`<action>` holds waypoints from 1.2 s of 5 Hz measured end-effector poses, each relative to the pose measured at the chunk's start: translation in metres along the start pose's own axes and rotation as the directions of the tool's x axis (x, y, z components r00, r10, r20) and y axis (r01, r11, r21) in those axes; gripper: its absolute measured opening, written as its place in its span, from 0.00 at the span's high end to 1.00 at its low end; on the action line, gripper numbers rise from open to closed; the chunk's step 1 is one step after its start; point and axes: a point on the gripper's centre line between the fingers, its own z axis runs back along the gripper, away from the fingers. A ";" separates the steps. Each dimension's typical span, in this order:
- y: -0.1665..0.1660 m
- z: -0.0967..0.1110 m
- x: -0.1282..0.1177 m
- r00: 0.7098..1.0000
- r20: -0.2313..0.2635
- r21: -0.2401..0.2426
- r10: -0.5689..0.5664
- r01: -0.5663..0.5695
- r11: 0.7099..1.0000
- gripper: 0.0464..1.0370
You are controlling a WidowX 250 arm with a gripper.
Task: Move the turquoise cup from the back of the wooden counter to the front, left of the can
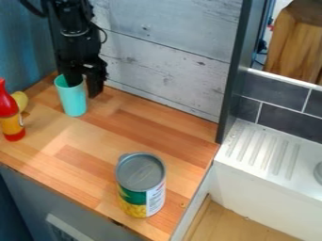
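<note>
Turquoise cup [74, 101] stood upright on the counter [119, 134], its mouth at the black gripper [85, 88]; grip state could not be determined. Red bottle [9, 113] stood near the cup; can [140, 186], well apart from it.

Wooden counter [179, 134]: turquoise cup [74, 102], red bottle [11, 117], yellow object [20, 100], can [140, 185].
</note>
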 end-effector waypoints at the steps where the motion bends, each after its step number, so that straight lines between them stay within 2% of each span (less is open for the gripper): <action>1: 0.013 -0.004 -0.002 0.995 -0.061 0.077 0.075 -0.071 0.995 0.59; 2: 0.018 -0.014 0.001 0.981 -0.143 0.173 0.129 -0.104 0.979 0.81; 3: 0.017 -0.015 0.002 0.974 -0.177 0.208 0.141 -0.103 0.973 0.92; 4: 0.001 -0.010 -0.010 0.969 -0.244 0.089 0.027 -0.005 0.996 0.94; 5: -0.023 0.045 -0.035 0.992 -0.118 0.027 -0.038 0.041 0.999 0.94; 6: -0.032 0.071 -0.066 0.993 -0.096 -0.023 -0.071 0.070 0.997 0.94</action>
